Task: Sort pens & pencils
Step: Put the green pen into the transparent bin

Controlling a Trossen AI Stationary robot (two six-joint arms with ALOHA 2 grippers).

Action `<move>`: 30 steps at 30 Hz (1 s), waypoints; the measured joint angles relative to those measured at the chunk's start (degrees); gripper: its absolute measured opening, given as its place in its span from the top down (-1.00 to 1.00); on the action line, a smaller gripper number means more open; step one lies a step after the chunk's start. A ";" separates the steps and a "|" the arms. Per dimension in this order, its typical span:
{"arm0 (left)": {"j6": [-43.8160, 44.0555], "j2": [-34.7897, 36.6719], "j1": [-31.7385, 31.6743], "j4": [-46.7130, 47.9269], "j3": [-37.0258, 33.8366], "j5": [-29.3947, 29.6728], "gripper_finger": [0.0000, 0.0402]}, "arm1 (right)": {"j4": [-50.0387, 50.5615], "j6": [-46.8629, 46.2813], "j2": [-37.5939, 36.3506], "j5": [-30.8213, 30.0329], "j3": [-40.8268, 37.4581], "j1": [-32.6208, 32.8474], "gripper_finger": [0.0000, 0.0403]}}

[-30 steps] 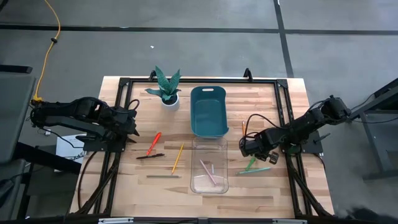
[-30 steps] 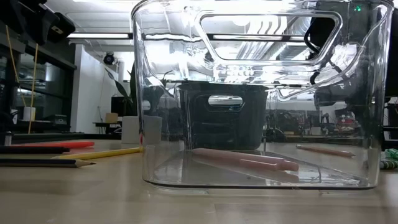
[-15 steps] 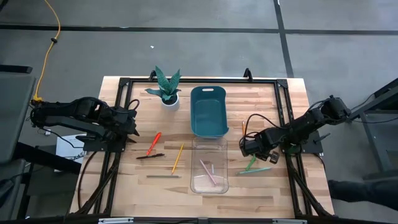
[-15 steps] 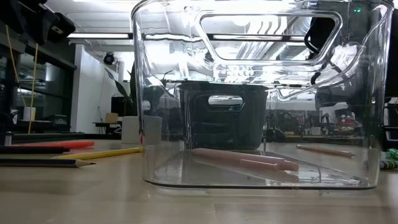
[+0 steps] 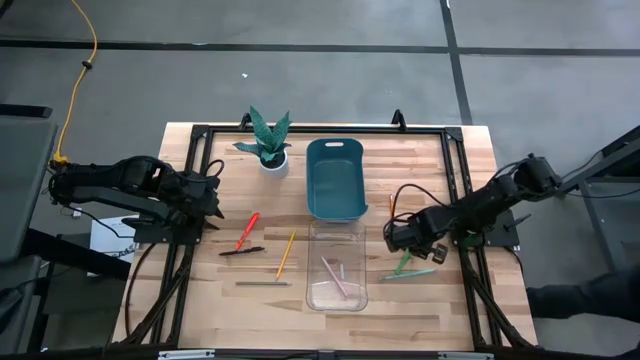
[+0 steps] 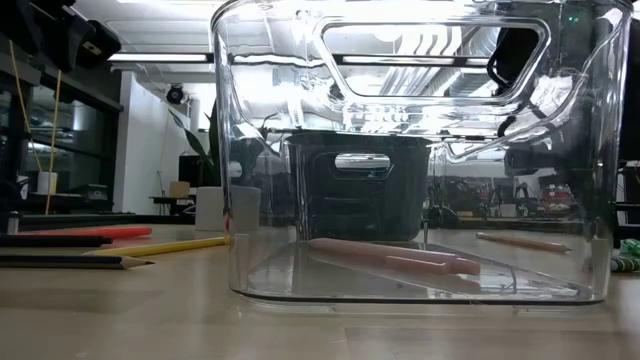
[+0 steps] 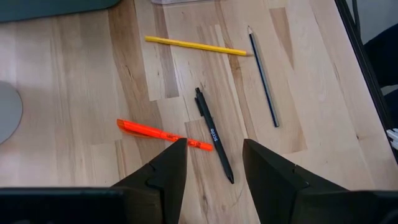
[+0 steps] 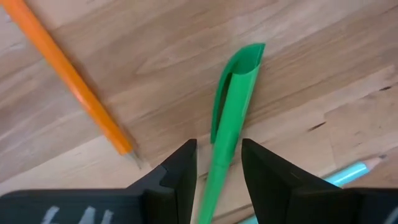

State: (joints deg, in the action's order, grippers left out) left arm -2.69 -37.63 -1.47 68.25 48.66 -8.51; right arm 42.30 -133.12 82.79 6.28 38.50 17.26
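Note:
My right gripper is low over the table to the right of the clear bin. Its open fingers stand on either side of a green pen that lies flat on the wood. An orange pencil and a pale teal pencil lie beside it. One pink pen lies in the clear bin. My left gripper is open and empty above a red pen and a black pen. A yellow pencil and a grey pencil lie farther on. My right gripper has its two fingers on either side of the green pen's shaft, coming from above. The pen lies flat on the table. I cannot tell whether the fingers touch it.
A teal bin stands behind the clear bin, and a potted plant stands at the far left. A black frame runs round the table top. A dark figure shows beyond the table's right near corner.

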 joint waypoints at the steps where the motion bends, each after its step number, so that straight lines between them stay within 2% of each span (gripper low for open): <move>1: 0.03 0.01 0.01 0.06 0.00 0.00 0.28 | -0.63 0.00 0.35 -0.02 0.00 0.00 0.41; 7: 0.03 0.01 0.00 0.02 0.00 0.03 0.28 | -3.83 0.06 3.54 0.17 0.24 0.00 0.41; 17: 0.03 0.02 -0.01 -0.09 0.00 0.00 0.28 | -3.80 0.15 2.92 0.24 0.11 0.00 0.43; 30: -0.06 0.01 0.01 -0.76 0.00 -0.02 0.28 | -4.10 0.52 2.95 0.02 0.09 0.00 0.76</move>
State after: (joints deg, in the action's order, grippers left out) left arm -2.74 -37.62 -1.46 67.48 48.66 -8.54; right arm 38.20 -132.60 85.73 6.31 38.59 17.26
